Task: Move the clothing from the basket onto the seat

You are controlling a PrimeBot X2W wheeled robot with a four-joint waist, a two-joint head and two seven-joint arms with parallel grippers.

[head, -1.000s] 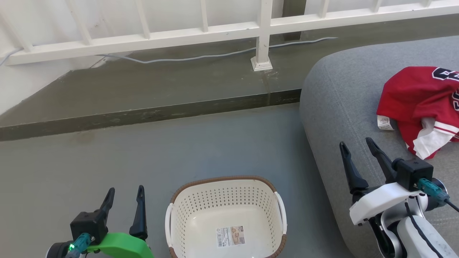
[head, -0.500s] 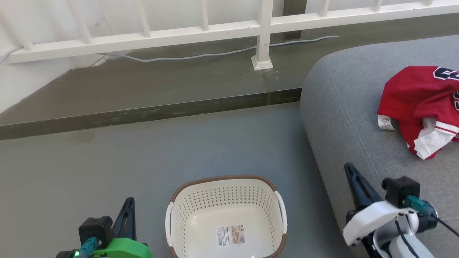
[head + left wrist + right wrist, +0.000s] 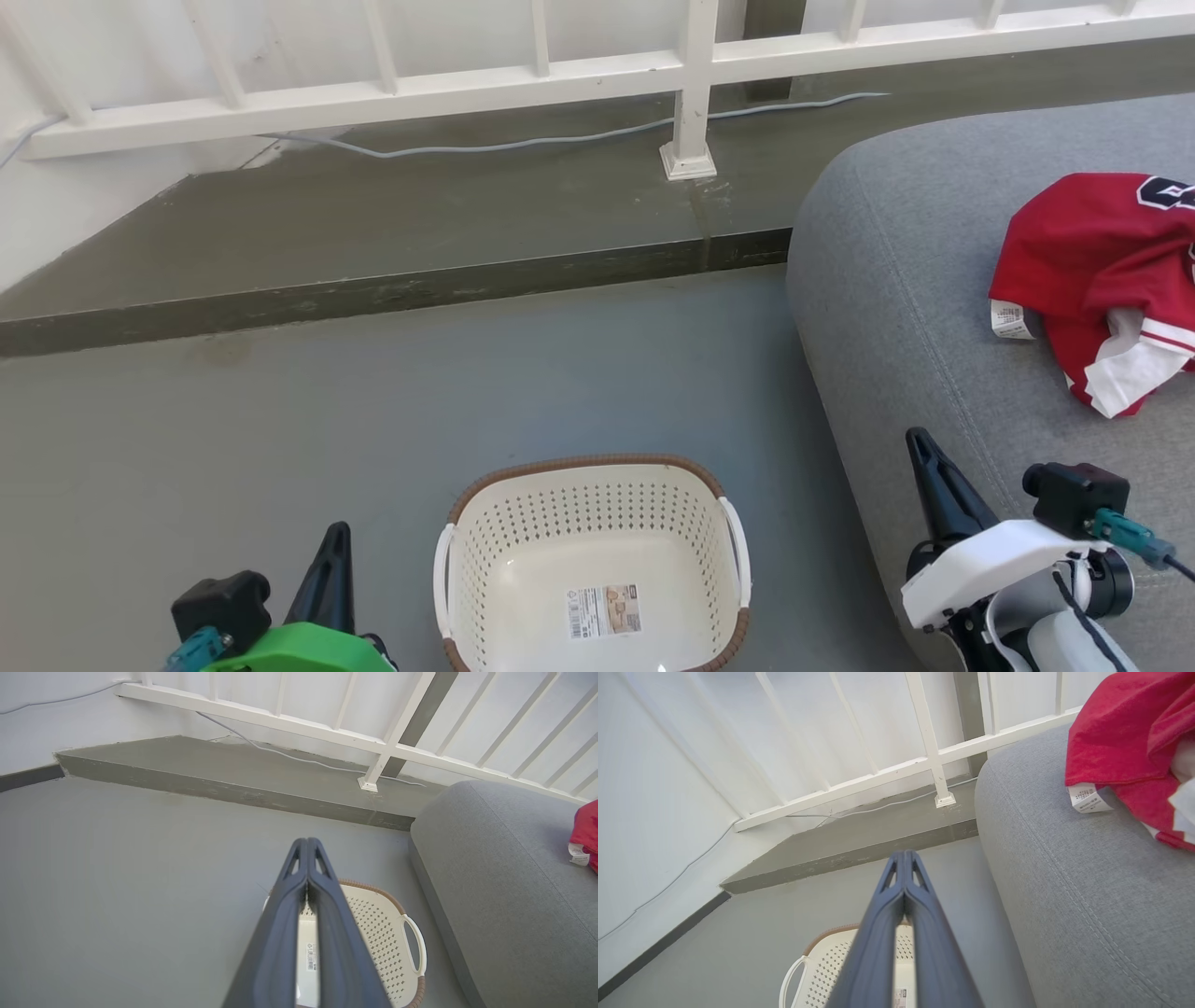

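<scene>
The clothing (image 3: 1088,252) is a crumpled red garment with white trim and a white tag, lying on the grey seat (image 3: 896,317) at the right. On the floor at bottom centre stands the cream basket (image 3: 579,511), its bare white bottom showing a paper label. My left gripper (image 3: 334,541) is shut, low to the basket's left. My right gripper (image 3: 920,448) is shut over the seat's left edge, well short of the clothing. In the left wrist view the shut gripper (image 3: 307,842) points over the basket (image 3: 373,914). In the right wrist view the shut gripper (image 3: 904,855) has the clothing (image 3: 1115,742) at upper right.
A raised concrete step (image 3: 392,289) crosses the floor beyond the basket. Behind it runs a white railing (image 3: 688,93) with a grey cable (image 3: 523,145) along its foot. Grey floor (image 3: 327,420) lies between the step and the basket.
Both grippers have gone from open to shut and dropped lower in the head view. The clothing and the basket stay where they were.
</scene>
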